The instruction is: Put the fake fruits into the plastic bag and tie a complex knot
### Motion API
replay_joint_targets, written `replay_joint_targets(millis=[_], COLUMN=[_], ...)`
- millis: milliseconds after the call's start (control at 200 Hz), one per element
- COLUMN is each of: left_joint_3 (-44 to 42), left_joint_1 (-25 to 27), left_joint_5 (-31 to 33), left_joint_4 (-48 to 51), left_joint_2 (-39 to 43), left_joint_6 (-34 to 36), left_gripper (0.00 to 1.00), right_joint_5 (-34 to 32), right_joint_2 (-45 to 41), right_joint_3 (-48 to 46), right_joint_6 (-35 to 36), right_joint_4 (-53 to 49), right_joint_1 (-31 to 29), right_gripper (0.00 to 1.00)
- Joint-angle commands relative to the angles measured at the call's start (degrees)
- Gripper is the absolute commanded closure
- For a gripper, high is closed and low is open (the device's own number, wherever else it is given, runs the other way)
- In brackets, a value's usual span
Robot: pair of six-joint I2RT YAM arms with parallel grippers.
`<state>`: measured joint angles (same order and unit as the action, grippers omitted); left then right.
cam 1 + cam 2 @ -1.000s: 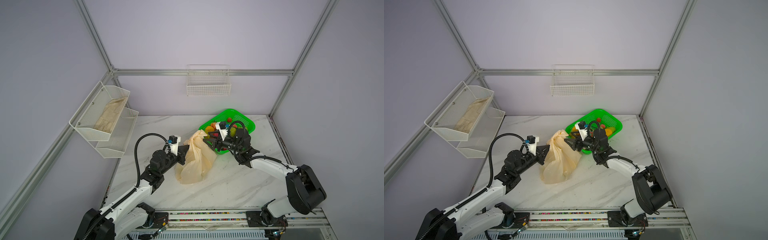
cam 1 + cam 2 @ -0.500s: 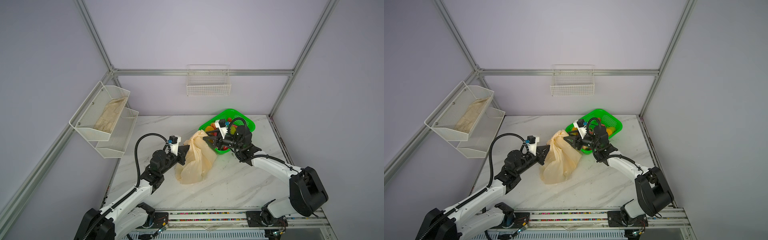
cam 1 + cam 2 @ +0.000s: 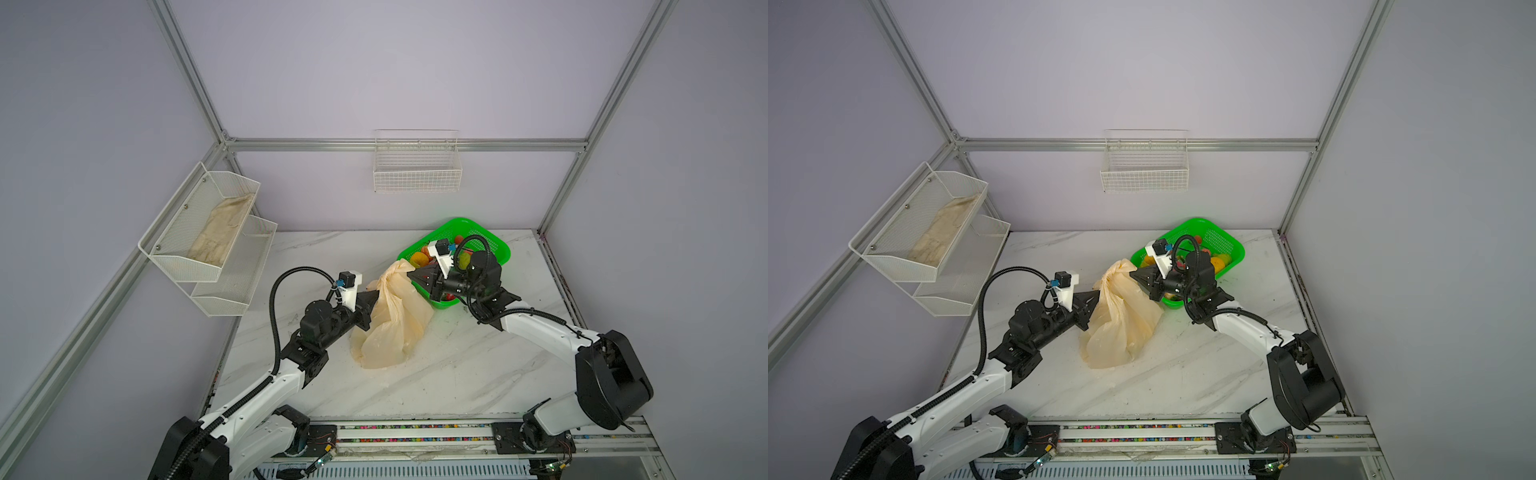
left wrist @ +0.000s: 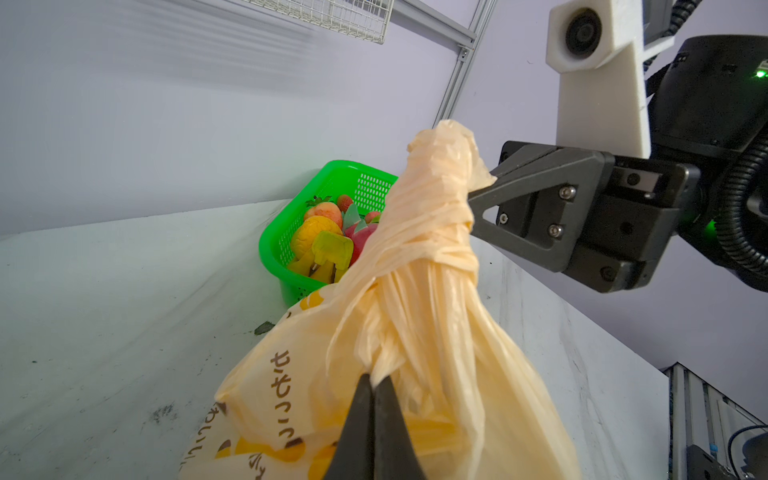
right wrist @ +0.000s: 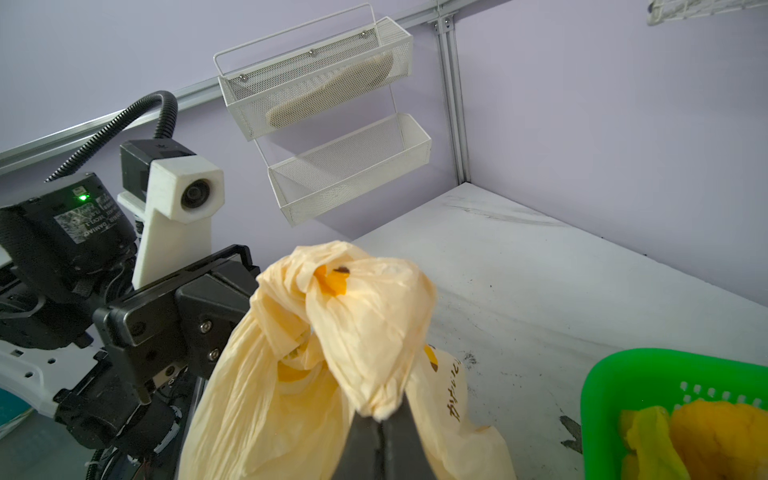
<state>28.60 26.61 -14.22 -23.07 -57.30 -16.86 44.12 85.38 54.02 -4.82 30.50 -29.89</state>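
Both arms reach low over the desk (image 3: 457, 365) toward each other, the left claw (image 3: 375, 296) and right claw (image 3: 410, 274) each pinched tight on the twisted neck of the plastic bag (image 3: 390, 332), which rests on the desk just beside the green basket (image 3: 496, 245) holding the fake fruits (image 3: 419, 258).

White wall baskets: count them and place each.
3. Wire basket on the back wall; upper mesh bin on the left wall, holding a beige cloth; lower mesh bin just beneath it.

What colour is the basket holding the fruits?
The basket is bright green, clearest in the left wrist view.
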Motion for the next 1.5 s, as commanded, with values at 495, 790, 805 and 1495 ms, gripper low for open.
replay_joint_targets(millis=[495, 790, 805, 1495], left_joint_3=[1.19, 1.21, 1.21, 0.54], left_joint_1=[-0.51, -0.51, -0.51, -2.7], left_joint_5=[-0.11, -0.31, -0.36, 6.67], left_joint_4=[-2.88, -2.95, -2.95, 3.02], left_joint_2=[1.25, 1.05, 1.05, 6.22], left_joint_6=[1.04, 1.13, 1.13, -0.44], left_gripper=[1.0, 1.0, 1.0, 1.0], right_joint_5=[1.04, 1.78, 1.87, -7.24], right_joint_2=[-4.47, -0.12, -0.01, -4.6], right_joint_3=[2.55, 6.36, 6.5, 2.49], right_joint_6=[4.24, -0.85, -0.82, 1.54], right_joint_4=[-7.9, -3.72, -3.7, -11.83], right_joint_1=[-0.09, -0.09, -0.09, 0.25], right_gripper=[0.49, 0.51, 0.51, 1.0])
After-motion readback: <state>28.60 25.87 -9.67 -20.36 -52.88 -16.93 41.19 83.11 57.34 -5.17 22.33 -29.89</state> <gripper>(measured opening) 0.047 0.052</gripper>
